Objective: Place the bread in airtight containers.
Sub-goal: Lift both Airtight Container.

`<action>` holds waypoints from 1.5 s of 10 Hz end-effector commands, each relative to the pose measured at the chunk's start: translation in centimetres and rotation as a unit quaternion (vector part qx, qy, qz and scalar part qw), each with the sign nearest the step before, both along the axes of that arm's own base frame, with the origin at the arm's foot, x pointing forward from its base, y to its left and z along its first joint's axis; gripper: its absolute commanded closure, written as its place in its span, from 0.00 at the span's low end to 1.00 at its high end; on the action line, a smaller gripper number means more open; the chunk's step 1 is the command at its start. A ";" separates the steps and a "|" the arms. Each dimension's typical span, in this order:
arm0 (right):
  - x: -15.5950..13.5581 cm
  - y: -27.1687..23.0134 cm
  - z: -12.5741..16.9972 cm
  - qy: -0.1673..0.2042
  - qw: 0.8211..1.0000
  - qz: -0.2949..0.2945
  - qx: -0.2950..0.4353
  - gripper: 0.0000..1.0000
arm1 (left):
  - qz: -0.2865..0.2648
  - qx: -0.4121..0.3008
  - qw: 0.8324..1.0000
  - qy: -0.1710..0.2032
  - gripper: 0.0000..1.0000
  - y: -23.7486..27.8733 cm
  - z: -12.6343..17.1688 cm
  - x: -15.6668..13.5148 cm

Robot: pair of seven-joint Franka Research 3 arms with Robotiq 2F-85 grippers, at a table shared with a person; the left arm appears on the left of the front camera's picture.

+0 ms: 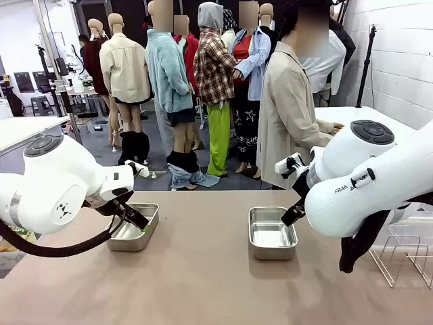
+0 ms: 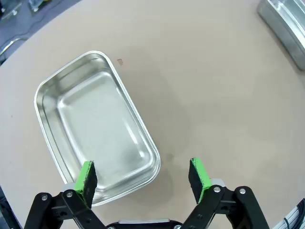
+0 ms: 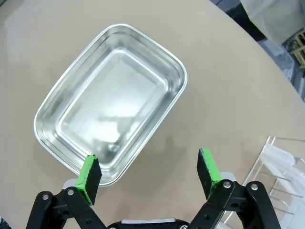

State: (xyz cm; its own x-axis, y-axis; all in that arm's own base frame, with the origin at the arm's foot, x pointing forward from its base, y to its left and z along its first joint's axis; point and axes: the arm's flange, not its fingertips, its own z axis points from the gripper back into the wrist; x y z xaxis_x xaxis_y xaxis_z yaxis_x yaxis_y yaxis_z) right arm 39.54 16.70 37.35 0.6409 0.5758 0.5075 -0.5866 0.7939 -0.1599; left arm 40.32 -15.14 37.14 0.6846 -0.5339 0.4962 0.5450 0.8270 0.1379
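Airtight containers (image 1: 134,230) (image 1: 272,233) are laid apart on the table (image 1: 203,284), one beneath each hand, so that each arm is given its own. The left container (image 2: 95,129) is seen just ahead of the left hand (image 2: 143,176), its near corner passing under one green pad. That hand is spread wide and nothing is gripped. The right container (image 3: 112,102) is placed likewise before the right hand (image 3: 148,171), which is also wide open and empty. Both are left lidless and no bread is held in either, so they are judged ready for filling. A wire rack (image 3: 281,162) is seen off to the right hand's side.
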 end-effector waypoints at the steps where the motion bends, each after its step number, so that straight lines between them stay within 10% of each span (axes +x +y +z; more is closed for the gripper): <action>1: 0.0 0.0 0.0 0.000 1.000 0.000 0.000 0.00 | 0.000 0.000 1.000 0.000 0.00 0.0 0.0 0.0; 7: 0.0 0.0 0.0 0.000 1.000 0.000 0.000 0.00 | 0.000 0.000 1.000 0.000 0.00 0.0 0.0 0.0; 12: -0.5 -7.5 11.6 -0.164 0.977 -0.138 0.007 0.00 | 0.005 0.035 0.998 -0.056 0.00 3.5 8.4 1.4; 15: 1.8 -21.9 16.7 -0.161 0.944 -0.287 -0.001 0.00 | 0.081 0.015 0.994 -0.075 0.00 11.5 12.4 3.2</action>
State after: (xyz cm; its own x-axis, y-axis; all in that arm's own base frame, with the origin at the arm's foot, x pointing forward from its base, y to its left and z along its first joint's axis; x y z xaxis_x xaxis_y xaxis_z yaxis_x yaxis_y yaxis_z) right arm 39.24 -3.77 54.49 0.6066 0.2279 0.7617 -0.0424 0.9659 -0.2553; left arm 42.83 -5.15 49.44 0.6632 -0.4466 0.6006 0.3882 0.8913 0.2342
